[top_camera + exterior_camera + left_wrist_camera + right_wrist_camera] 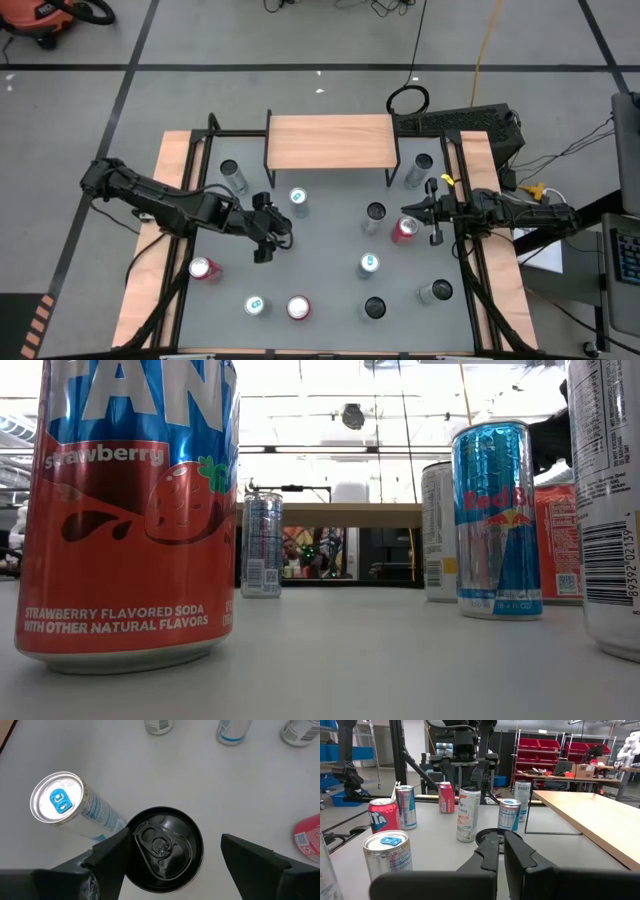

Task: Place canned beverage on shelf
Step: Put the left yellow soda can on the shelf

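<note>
The shelf (330, 140), a light wooden top on thin black legs, stands at the table's far middle with nothing on it; it also shows in the right wrist view (590, 815). Several cans stand upright on the grey table. My left gripper (268, 232) points down, open. Its fingers stand on either side of a black-topped can (162, 847), one finger (112, 857) close by the can's rim. A silver can with a blue tab (57, 802) stands beside it. My right gripper (501, 847) is shut and empty. It is level near the table's right side (415, 210), beside a red can (405, 230).
Other cans stand about: silver ones (233, 175) (420, 165) near the shelf's legs, a black-topped one (375, 213) just beyond my right fingertips, red ones (205, 268) (298, 307) near the front. Wooden side boards with black rails (150, 250) flank the table.
</note>
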{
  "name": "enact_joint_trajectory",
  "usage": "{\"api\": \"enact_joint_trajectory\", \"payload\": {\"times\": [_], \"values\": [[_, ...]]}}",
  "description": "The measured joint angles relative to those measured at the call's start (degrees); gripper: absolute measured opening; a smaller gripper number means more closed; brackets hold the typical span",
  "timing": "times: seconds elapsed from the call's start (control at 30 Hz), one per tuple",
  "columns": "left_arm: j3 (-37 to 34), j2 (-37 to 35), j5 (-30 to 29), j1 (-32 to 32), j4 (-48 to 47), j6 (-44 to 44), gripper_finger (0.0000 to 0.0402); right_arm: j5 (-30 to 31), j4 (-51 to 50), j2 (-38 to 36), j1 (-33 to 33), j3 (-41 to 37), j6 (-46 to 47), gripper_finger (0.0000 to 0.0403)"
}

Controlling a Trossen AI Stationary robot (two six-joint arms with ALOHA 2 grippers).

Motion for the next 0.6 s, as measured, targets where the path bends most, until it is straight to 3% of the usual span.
{"api": "enact_joint_trajectory", "payload": {"times": [0.4, 0.6], "values": [[1.4, -1.8, 1.0, -1.4, -0.1, 2.8, 0.0311, 0.0, -1.7, 0.0, 0.0, 0.0, 0.0, 0.0], [1.6, -1.9, -2.4, -1.5, -0.2, 3.1, 0.0311, 0.0, -2.1, 0.1, 0.0, 0.0, 0.0, 0.0]]}}
